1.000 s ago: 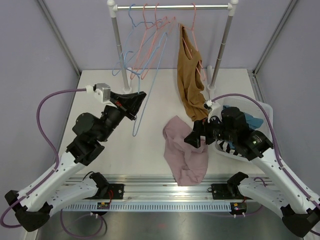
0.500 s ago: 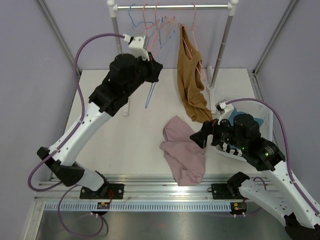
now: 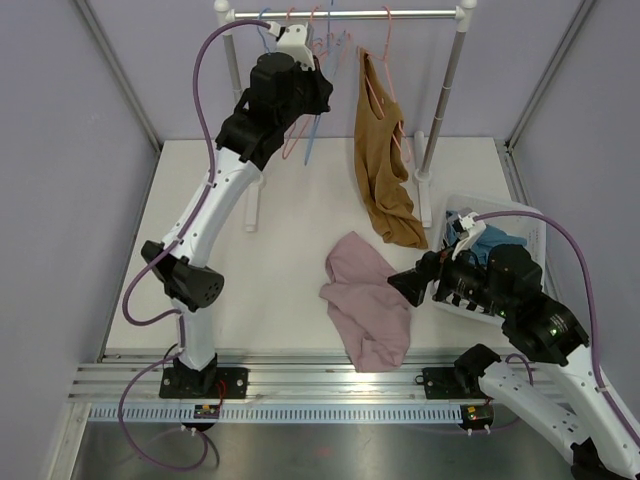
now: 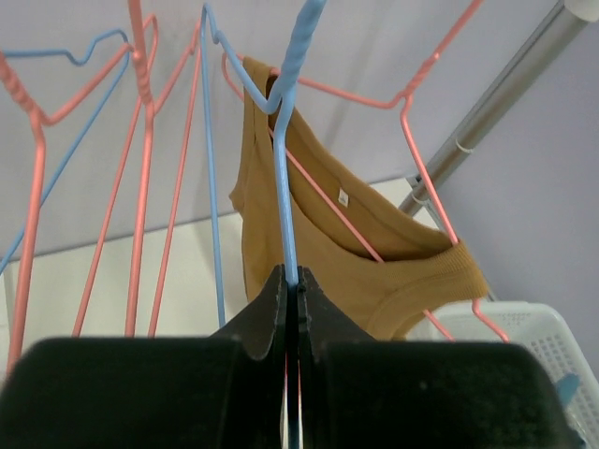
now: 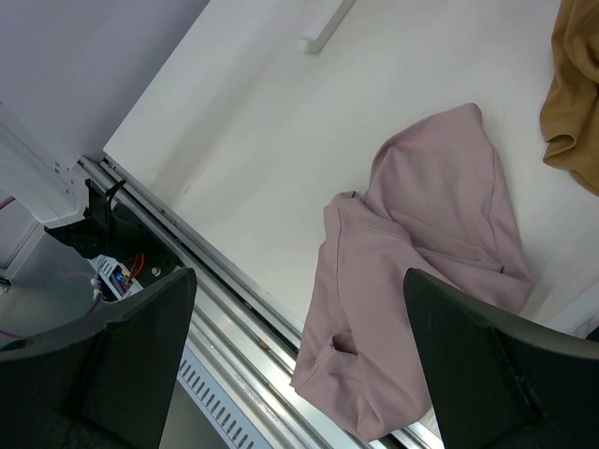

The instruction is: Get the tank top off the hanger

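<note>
Left gripper (image 4: 292, 283) has moved to the rail (image 3: 340, 14), pinching one blue hanger (image 4: 284, 187) — right gripper (image 5: 298, 290) spread.

The left gripper (image 4: 292, 281) had its 2 black fingers pinched together on the wire of a blue hanger (image 4: 285, 187), which rose straight up from the jaws. Behind it, a mustard tank top (image 4: 374, 271) hung on a pink hanger (image 4: 426, 168), a small white label inside its neckline. More pink wire hangers (image 4: 140, 187) hung to the left. A metal pole (image 4: 505, 94) slanted at the upper right, and a white basket (image 4: 524, 346) sat at the lower right.
</note>
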Robot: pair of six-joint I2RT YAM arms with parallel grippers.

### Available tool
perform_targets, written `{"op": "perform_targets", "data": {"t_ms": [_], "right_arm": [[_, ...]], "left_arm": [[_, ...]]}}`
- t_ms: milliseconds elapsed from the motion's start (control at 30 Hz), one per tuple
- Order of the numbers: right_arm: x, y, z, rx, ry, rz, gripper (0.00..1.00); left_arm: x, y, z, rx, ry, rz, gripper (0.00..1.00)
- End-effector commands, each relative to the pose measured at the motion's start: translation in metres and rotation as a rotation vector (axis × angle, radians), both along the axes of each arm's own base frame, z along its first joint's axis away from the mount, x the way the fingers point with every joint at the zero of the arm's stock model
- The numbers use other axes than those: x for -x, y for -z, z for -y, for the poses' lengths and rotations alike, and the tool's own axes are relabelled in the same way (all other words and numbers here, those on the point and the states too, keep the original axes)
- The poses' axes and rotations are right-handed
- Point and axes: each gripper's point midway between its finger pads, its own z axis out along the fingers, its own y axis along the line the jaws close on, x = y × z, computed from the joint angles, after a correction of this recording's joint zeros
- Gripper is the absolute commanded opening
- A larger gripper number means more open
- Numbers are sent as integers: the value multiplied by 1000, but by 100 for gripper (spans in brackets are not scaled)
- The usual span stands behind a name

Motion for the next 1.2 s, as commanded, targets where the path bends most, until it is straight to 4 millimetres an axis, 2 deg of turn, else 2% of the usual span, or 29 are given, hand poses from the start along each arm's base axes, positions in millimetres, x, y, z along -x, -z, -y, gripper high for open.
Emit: {"op": "perform_targets", "data": {"t_ms": [0,133,267,333,467,600,767,900,967,1000,1033,1100,1133,1167], "right_arm": [[5,-4,0,-13,-18,31,100],[9,-5,-4,-48,-41,33,100],[15,-5,-8,-67,-75,16,99],[17,-6,-10,-80,-87,18,100],[17,4,-13,-85,-95,-11,100],[13,18,-12,-69,-72,-34,99],[1,31,-10,-41,-8,-84,100],[-11,45,-15,-35,33,-149,99],[-20,59,-17,-11,60,-189,100],[-25,62,-19,-12,76,-198,100],[-33,73,-18,15,109,-224,100],[-40,84,-20,38,133,-259,99],[-47,98,-20,82,160,-293,99],[-46,104,-24,109,157,-303,99]], "left_arm": [[-10,-56,5,82,19,185,0],[-34,-49,1,104,-23,191,0],[-50,-38,-1,116,-38,175,0],[-53,-31,3,111,-29,170,0],[-62,-24,9,116,-24,164,0],[-64,-10,12,106,-23,125,0],[-57,8,5,83,-46,51,0],[-41,-2,-3,102,-44,38,2],[-31,-14,-7,111,-38,47,18],[-26,-18,-7,114,-33,48,22],[-16,-32,-11,130,-32,66,26],[-4,-40,-15,142,-24,61,43],[2,-46,-16,148,-14,66,50],[16,-55,-19,157,6,78,98]]}}
